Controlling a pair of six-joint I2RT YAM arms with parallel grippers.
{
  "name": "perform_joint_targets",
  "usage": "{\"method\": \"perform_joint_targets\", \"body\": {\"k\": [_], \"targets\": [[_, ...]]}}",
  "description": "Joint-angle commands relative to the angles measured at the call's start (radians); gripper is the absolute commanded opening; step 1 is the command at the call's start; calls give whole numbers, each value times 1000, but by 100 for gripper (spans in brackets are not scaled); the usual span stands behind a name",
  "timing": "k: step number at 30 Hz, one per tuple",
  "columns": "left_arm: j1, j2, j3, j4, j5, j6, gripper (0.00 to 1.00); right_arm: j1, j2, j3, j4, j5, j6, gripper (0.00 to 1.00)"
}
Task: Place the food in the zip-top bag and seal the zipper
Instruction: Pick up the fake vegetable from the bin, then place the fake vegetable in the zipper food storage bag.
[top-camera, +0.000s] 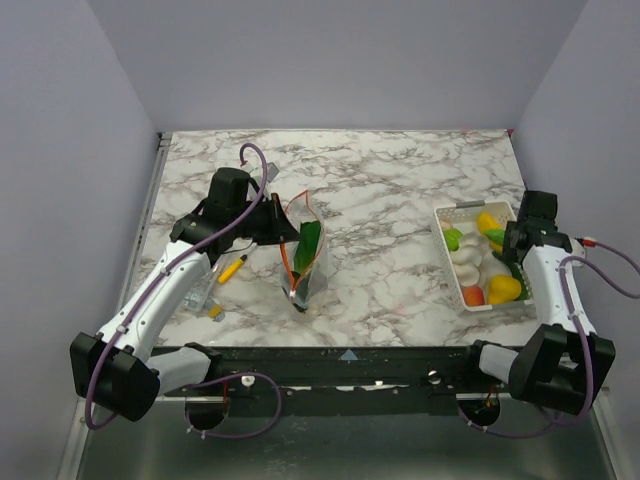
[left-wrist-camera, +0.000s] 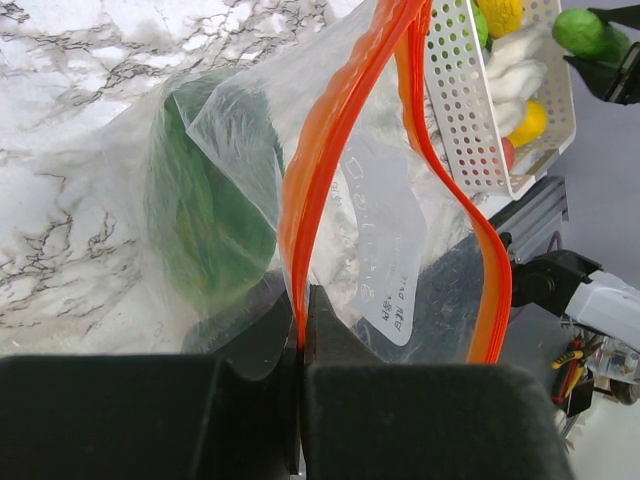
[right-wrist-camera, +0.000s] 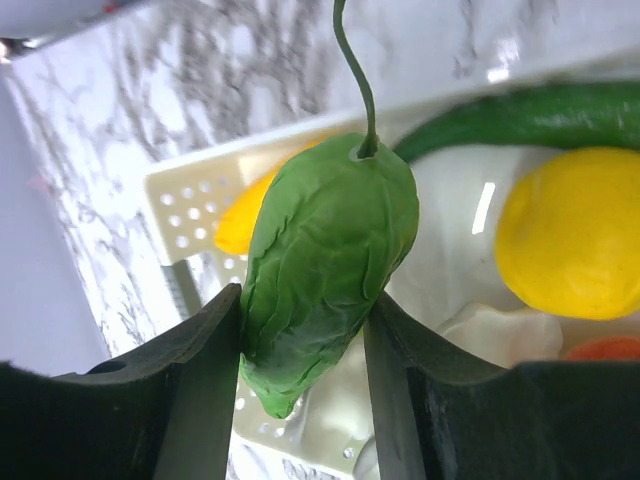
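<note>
- Standing near the middle of the surface (top-camera: 400, 190), the clear bag (top-camera: 305, 262) is held upright by the left claw (left-wrist-camera: 302, 335). That claw is clenched on one side of the red-orange zipper (left-wrist-camera: 335, 140). The other side bows away, so the mouth gapes.
- One leafy green vegetable (left-wrist-camera: 200, 215) is seen inside the bag, low against its wall.
- A green wrinkled piece (right-wrist-camera: 325, 250) with a thin stem is grasped between the fingers of the right claw (right-wrist-camera: 303, 340). It is held just above the white tray (right-wrist-camera: 190, 200) at the right of the surface, well apart from the bag.
- A yellow piece (right-wrist-camera: 570, 230), white pieces, an orange-red one and a long green one are left in the tray, so the filling is judged far from done.
- A slip is possible on the way across. The held piece is rounded and tapering and is pinched only at its sides, so it could be squeezed out or twisted.
- The mouth is narrow and floppy. If the piece is brought in off-line, the free rim could be pushed down or folded shut.
- The bag hangs from one thin pinch on the strip. A push from the piece or its stem could pull the strip free, and the bag would slump.
</note>
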Motion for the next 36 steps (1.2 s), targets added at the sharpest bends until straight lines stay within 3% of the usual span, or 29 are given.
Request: {"method": "perform_joint_targets", "body": {"k": [1,6,9,12,14,16,21,27,33,36], "targets": [[-9,-28,-11,15,8,9,0,-6,-29,109,-55,163,-179,2],[-10,-27,-11,15,6,10,0,-6,-41,186,18,144,-477,0],[-9,-24,-12,16,5,10,0,-5,-69,204,119,-61,-702,0],[-10,-23,-12,16,8,10,0,12,-101,185,226,-410,-820,0],[-11,-22,-15,18,8,10,0,89,-127,171,263,-548,-858,0],[-12,-16,-14,18,16,6,0,213,-152,165,274,-585,-881,0],[-12,-18,-16,27,24,6,0,582,-149,190,292,-580,-891,0],[-12,-33,-16,33,1,19,0,1004,-41,292,357,-423,-899,0],[-11,-35,-9,19,-27,30,0,1236,71,384,486,-287,-925,0],[-11,-35,-10,19,-29,32,0,1327,153,454,476,-165,-1000,8]]}}
